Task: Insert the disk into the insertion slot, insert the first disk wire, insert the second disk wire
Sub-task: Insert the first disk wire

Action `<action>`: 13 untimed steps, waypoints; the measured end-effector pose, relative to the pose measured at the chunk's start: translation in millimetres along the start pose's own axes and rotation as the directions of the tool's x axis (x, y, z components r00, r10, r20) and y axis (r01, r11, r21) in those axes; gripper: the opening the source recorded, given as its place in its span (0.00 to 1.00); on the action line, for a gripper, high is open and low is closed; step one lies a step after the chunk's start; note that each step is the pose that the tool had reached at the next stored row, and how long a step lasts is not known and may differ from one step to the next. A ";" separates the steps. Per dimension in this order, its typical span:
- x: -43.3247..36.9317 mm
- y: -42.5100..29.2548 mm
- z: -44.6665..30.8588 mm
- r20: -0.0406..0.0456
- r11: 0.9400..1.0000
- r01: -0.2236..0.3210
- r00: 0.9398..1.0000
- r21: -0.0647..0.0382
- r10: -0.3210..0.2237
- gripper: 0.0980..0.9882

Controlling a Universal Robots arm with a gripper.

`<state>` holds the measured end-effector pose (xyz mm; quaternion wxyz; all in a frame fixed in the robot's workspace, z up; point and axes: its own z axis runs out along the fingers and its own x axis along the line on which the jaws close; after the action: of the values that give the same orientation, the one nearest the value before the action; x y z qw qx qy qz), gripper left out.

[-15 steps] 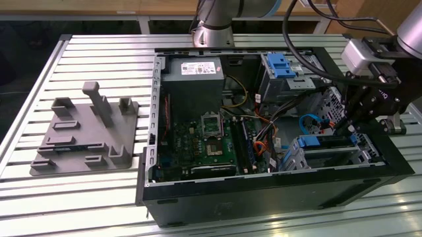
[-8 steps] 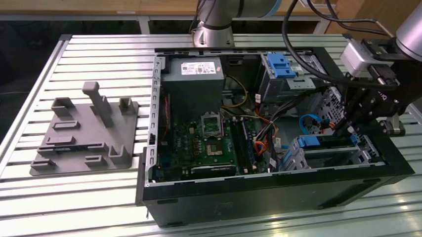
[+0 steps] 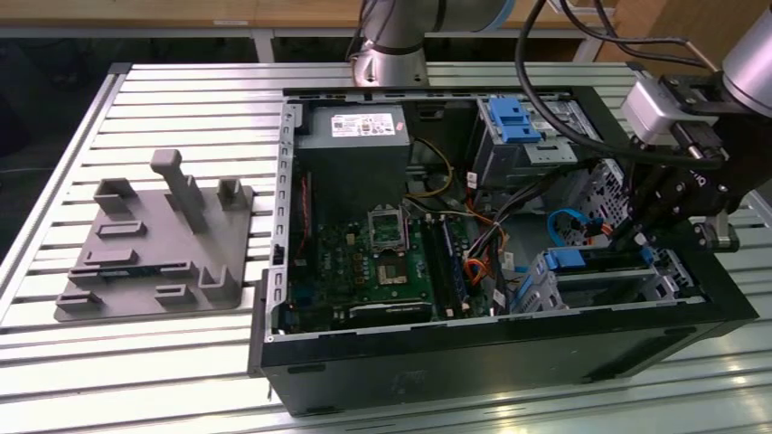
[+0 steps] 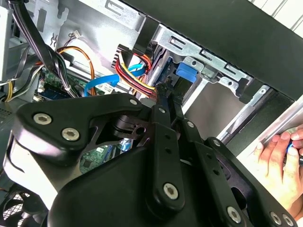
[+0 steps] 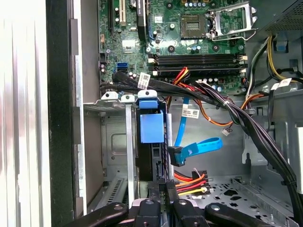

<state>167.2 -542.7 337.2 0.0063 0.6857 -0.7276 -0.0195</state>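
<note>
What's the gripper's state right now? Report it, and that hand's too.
Gripper: closed on the first disk wire.
Hand: beside the case; grasp cannot be told.

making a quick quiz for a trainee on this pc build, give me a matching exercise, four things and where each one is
Things
1. disk
2. second disk wire
3. grey fixture
4. person's hand

Places
a. on the slatted table, outside the case
b. standing in the silver insertion slot
c. just past the case's black outer wall
d. curving through the open case beside the slot

Pairs: 1-b, 2-d, 3-a, 4-c
</note>
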 end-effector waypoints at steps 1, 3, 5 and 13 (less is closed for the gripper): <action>0.0 0.0 0.2 0.000 1.000 0.000 1.000 0.000 0.000 0.08; 0.1 0.0 0.6 0.000 1.000 0.000 1.000 0.000 0.000 0.08; 0.2 0.0 1.0 0.000 1.000 0.000 1.000 0.000 0.000 0.08; 0.2 -0.6 2.9 0.000 1.000 0.000 1.000 0.000 0.000 0.08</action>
<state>167.7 -543.0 334.2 0.0064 0.6857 -0.7276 -0.0194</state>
